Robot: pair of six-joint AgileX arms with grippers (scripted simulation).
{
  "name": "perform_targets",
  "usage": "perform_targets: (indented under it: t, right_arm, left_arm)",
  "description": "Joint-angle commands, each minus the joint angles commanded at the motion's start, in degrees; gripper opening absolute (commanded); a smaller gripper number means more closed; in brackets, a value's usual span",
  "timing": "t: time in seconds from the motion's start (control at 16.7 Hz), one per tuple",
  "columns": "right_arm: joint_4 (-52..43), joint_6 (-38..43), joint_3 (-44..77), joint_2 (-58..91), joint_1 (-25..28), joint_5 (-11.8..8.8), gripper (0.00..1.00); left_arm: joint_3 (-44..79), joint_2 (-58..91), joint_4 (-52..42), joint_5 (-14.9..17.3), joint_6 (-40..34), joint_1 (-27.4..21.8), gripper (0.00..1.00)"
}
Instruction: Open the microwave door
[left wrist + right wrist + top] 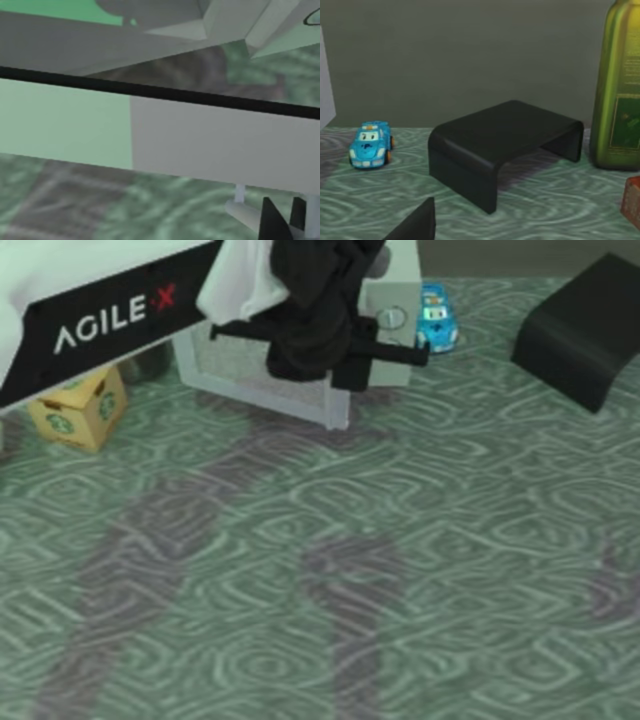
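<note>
The microwave (397, 285) stands at the table's back centre, largely covered by my left arm. One of its round knobs (392, 317) shows on the right-hand panel. The microwave door (255, 378), with its speckled mesh window, is swung out at an angle, its free edge nearer the front. My left gripper (352, 376) is at that free edge. In the left wrist view its dark fingers (272, 222) are closed on the slim pale handle (243, 212) below the door panel (215, 142). Of my right gripper only one dark fingertip (417, 222) shows, with nothing beside it.
A blue toy car (436, 320) sits just right of the microwave. A black angular box (580, 330) lies at the back right. A yellow carton (80, 405) stands at the left. In the right wrist view a green bottle (620, 90) stands beside the black box (505, 137).
</note>
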Motion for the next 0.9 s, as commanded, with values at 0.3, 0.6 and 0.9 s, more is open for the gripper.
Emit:
perform_targets:
  t: [0.3,0.6,0.9]
  right_arm:
    - [0.0,0.0,0.0,0.0,0.0,0.0,1.0]
    - [0.0,0.0,0.0,0.0,0.0,0.0,1.0]
    - [0.0,0.0,0.0,0.0,0.0,0.0,1.0]
  left_arm:
    - [-0.3,0.1,0.1,0.4,-0.1,-0.4,0.0]
    - [-5.5,-3.8,2.5,2.6,4.6,0.8,0.0]
    - [-6.6,-4.6,3.0,3.0,5.6,1.0,0.0]
